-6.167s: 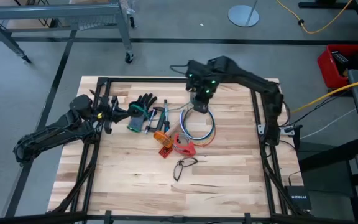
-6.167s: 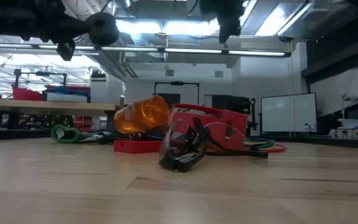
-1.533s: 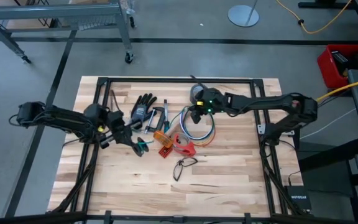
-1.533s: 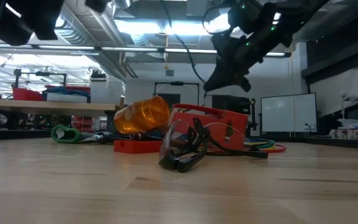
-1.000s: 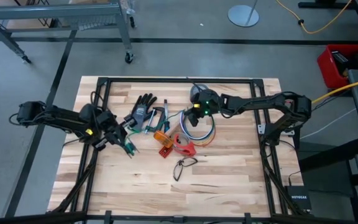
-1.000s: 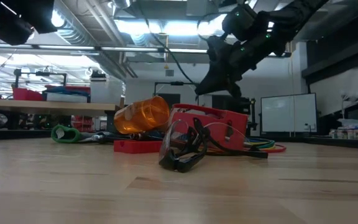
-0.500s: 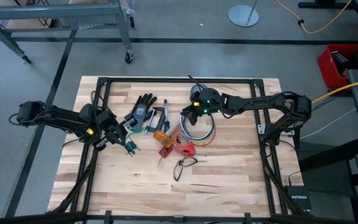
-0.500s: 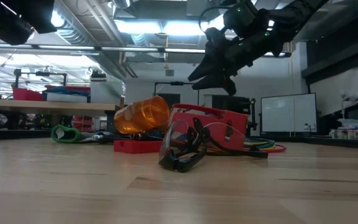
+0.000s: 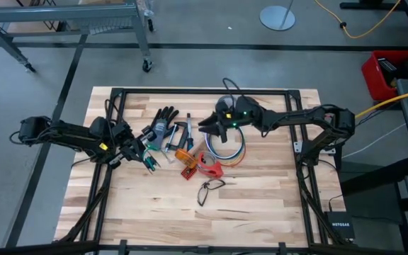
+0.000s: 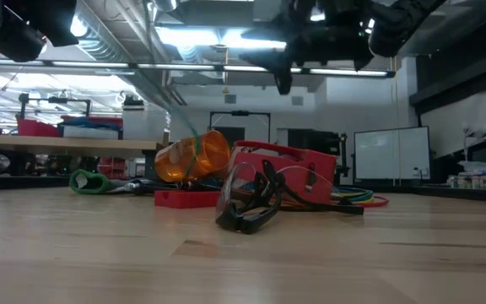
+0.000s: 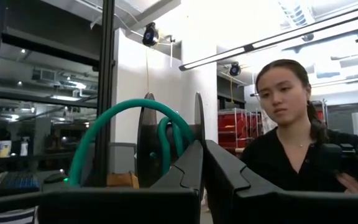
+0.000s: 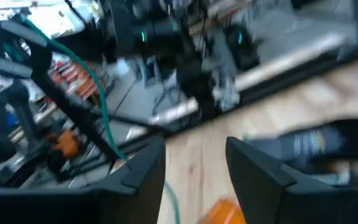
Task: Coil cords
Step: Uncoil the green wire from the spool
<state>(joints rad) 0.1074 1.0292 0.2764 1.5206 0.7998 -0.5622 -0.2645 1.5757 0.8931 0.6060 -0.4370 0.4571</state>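
Lying on the wooden bench (image 9: 261, 198), the cords (image 9: 226, 147) form one loose loop of blue, grey-white and red-orange strands, right of centre, touching one red tape dispenser. Right gripper (image 9: 205, 125) hangs above the loop's left edge, fingers (image 12: 260, 171) parted, holding nothing. Left gripper (image 9: 146, 157) sits left of the clutter, fingers (image 11: 188, 171) pressed together on a green cord (image 9: 149, 162). One black glove (image 9: 162, 120), one orange bottle (image 10: 194, 156), one pair of safety glasses (image 9: 209, 188) nearby.
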